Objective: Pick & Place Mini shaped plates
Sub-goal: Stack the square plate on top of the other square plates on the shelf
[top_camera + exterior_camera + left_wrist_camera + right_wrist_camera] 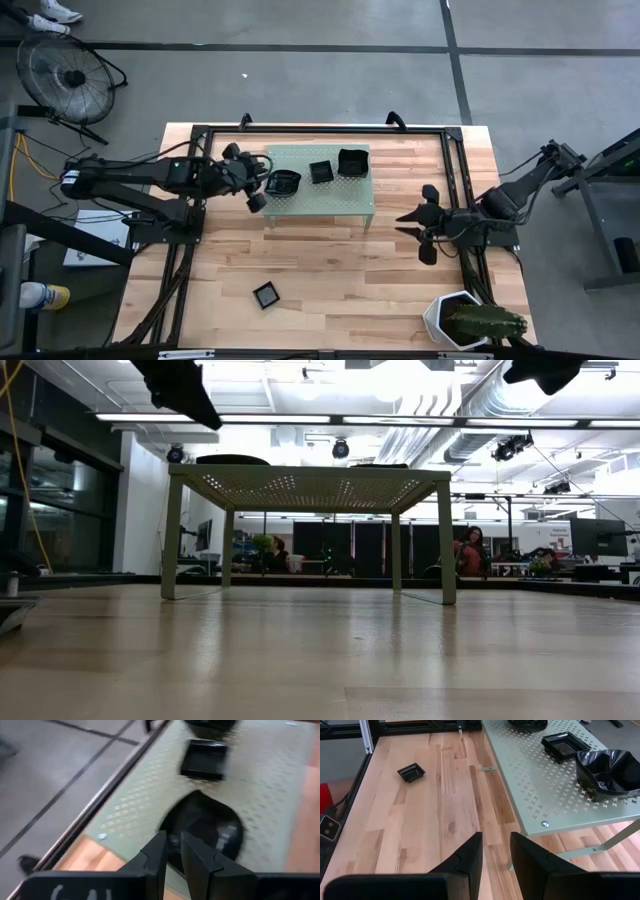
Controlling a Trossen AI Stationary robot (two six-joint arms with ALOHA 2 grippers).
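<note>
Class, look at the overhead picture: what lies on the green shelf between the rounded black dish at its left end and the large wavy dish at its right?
One small square black dish sits between the rounded dish and the wavy dish, shown in the high view.

My table top (330,260) is pale wood planks, grain plain to see, smooth with a soft sheen. The small stand (320,190) on it looks like pale green painted metal sheet, matt, perforated with tiny crosses. The mini shaped plates (607,767) look like glossy black plastic, catching highlights. My fingers (465,857) are dark, matt plastic. The plant pot (445,315) is smooth white.
</note>
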